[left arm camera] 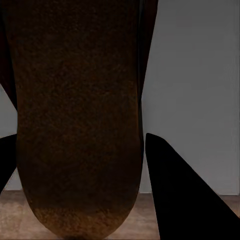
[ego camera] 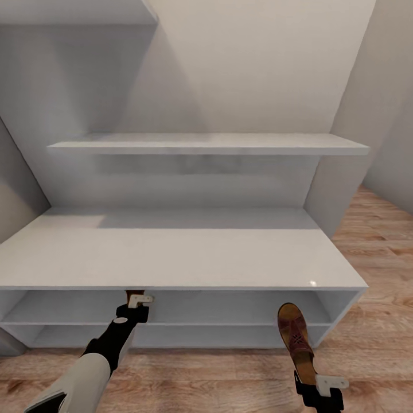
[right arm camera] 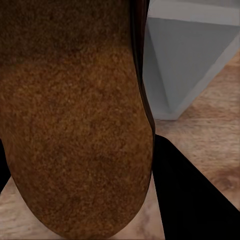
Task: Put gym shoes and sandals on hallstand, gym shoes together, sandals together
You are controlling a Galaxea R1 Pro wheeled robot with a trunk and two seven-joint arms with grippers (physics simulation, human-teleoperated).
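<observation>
Sandals (ego camera: 296, 334) (one per arm) clamped in left pincer (ego camera: 135, 299) and right pincer (ego camera: 317, 383), before hallstand (ego camera: 172, 252).

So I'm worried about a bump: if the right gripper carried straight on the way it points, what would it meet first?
Probably the hallstand: the right gripper points its held sandal toward the open shoe shelves. The toe likely enters the upper opening, though depth is unclear.

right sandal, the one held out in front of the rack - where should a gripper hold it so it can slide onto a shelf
By the heel end, coming from the robot's side, as the right gripper does. The sandal is long, flat and narrow, with its toe pointing at the hallstand, so a heel grip leaves the whole front free to enter an open shelf toe first.
</observation>
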